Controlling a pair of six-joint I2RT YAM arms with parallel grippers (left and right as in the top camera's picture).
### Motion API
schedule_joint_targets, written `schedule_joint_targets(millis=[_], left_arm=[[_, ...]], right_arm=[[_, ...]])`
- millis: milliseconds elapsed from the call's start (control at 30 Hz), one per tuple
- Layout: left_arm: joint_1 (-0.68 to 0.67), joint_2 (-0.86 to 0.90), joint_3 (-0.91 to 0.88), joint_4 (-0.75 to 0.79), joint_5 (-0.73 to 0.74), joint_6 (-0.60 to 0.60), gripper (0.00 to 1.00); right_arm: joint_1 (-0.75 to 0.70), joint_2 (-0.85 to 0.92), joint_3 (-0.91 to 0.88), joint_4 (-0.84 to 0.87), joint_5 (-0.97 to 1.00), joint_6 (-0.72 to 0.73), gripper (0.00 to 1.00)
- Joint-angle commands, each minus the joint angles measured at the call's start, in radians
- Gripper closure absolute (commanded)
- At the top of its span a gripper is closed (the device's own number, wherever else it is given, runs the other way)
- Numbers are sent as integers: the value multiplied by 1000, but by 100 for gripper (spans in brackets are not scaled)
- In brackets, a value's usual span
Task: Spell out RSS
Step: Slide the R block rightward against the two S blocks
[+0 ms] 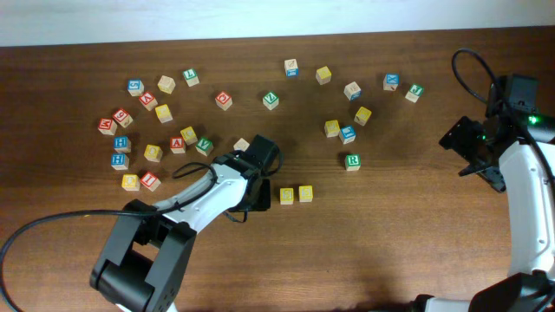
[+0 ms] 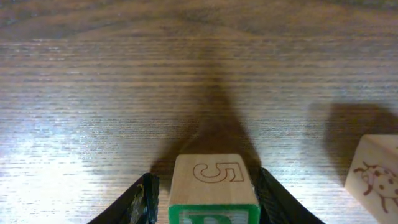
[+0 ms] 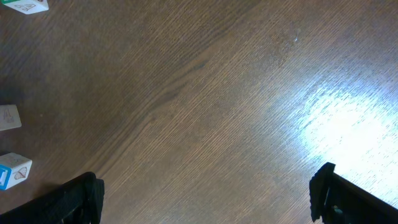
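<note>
clamping green-bordered cube (image 2: 213,186), left gripper (image 2: 207,200)

The left gripper (image 2: 210,200) is pointing down at the brown wooden table (image 2: 124,81), and its two black fingers (image 2: 144,202) are flanking a green-bordered cube (image 2: 214,177) at the bottom centre of the frame. They are sitting very close on both sides, though actual contact is staying unclear. The cube is showing an outlined 5 on its upper bare-wood face, and the frame edge is cutting off the green letter on its near face. A ladybug cube (image 2: 376,180) is lying well apart to the right, casting a shadow behind it.
</note>
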Motion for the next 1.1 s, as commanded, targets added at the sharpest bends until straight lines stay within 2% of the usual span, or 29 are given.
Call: schedule_joint_targets(millis=[0,33,167,300,533,600,1067], left_arm=[[1,14,43,-31,-11,9,55],[1,14,52,-37,-11,9,51],[1,14,72,-53,-11,9,52],[1,14,71,-66,-11,9,63],[0,14,71,-67,-2,9,71],[0,14,72,-64,21,8,77],[-27,14,115,-8,87,-34,77]], right_arm=[[-5,-8,10,0,12,1,2],[-5,-8,10,0,12,1,2],[-5,-8,10,0,12,1,2],[-5,-8,10,0,12,1,2],[-5,-8,10,0,12,1,2],[-5,-8,10,0,13,1,2],[-5,-8,10,0,12,1,2]])
